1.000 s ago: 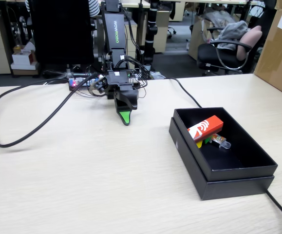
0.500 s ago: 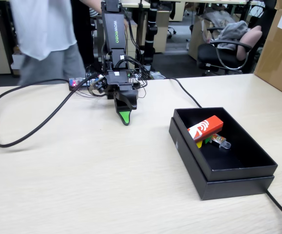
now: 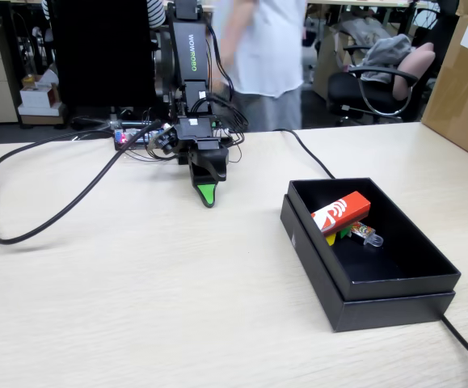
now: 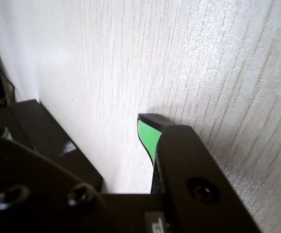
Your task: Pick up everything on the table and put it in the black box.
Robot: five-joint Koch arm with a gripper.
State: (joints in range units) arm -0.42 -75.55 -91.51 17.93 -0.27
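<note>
Wrist view first, since it sits closest: I see one green-faced tip of the jaws point(image 4: 147, 133) hanging low over the pale wood-grain counter point(image 4: 203, 58), with a black housing filling the bottom of the frame and a dark box corner at the left edge. The other tip shows at the left edge, and nothing lies between the two, so I can tell the jaws are parted; they carry nothing I can see. Moving out to the fixed view, the nearest thing is the black box point(image 3: 343, 275), set on the right side of the counter. Inside it, against the far left wall, lies the red carton point(image 3: 341, 211) with its white logo, and tucked under its near edge I make out a bit of the yellow cube point(image 3: 330, 238) and a sliver of the green cube point(image 3: 344, 234), with a clear-ended packet point(image 3: 368, 234) just beside them. Farther back, the arm point(image 3: 191, 56) stands folded, tip pointing down near the counter, well apart from the box. Behind it a person walks past. I see nothing loose left on the counter, so I judge the collecting done; my next move would be simply parking the arm.
</note>
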